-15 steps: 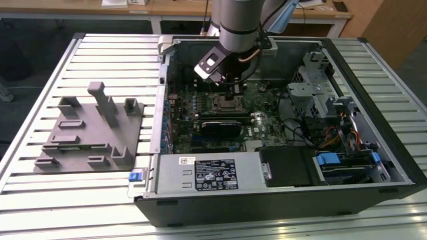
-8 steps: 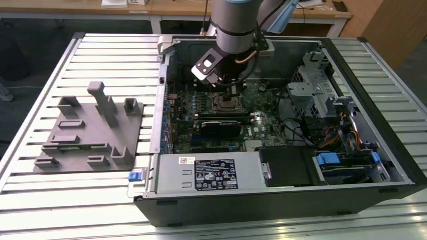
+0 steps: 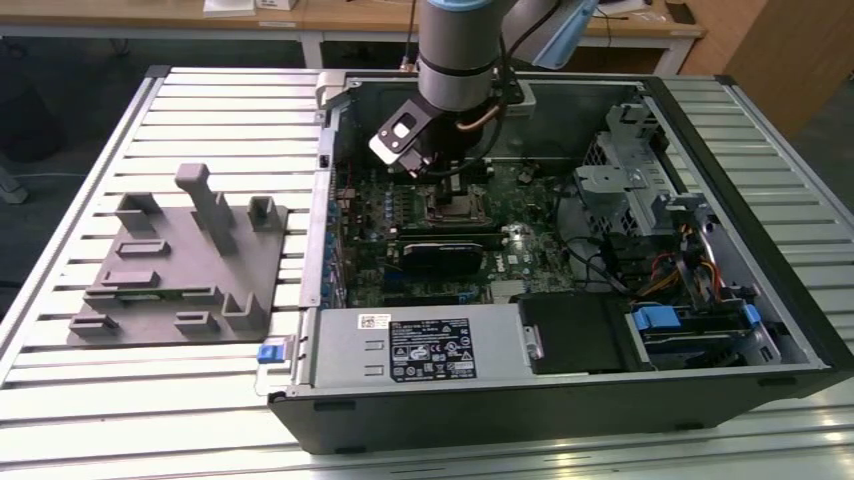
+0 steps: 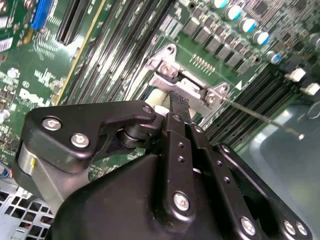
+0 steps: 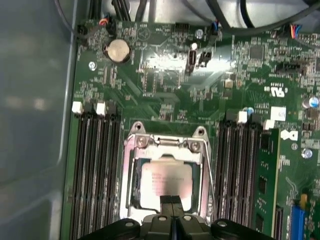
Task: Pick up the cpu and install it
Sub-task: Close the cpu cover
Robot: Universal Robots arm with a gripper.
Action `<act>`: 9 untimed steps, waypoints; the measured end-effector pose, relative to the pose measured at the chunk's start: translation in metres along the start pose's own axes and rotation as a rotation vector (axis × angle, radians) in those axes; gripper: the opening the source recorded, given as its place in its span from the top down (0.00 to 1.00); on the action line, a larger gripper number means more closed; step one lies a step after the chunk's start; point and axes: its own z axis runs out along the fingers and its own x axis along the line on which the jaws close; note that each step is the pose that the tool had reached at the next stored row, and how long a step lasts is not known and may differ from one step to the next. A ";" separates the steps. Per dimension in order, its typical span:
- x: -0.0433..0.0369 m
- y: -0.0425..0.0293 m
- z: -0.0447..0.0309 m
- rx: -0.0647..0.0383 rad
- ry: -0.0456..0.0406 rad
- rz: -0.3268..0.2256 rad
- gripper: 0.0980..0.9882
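Where the socket (image 5: 131, 150) sits on the board (image 5: 165, 80), the cpu (image 5: 165, 182) lies flat inside its metal frame. Gripper (image 5: 171, 202): fingers pressed together, tips over one edge of the cpu; contact not discernible.

arm (image 3: 458, 50): silver-grey tube, blue caps; gripper (image 4: 176, 104): black, silver screws; cable (image 3: 478, 118): copper

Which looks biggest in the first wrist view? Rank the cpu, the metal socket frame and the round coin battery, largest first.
1. metal socket frame
2. cpu, seen inside that frame
3. coin battery, smallest as seen, though it may lie farther from the camera
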 end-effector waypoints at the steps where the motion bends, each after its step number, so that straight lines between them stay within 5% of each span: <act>1: 0.0000 -0.0008 0.0004 0.000 0.0000 0.000 0.99; 9: -0.0005 -0.0021 0.0084 0.001 -0.0009 0.000 0.99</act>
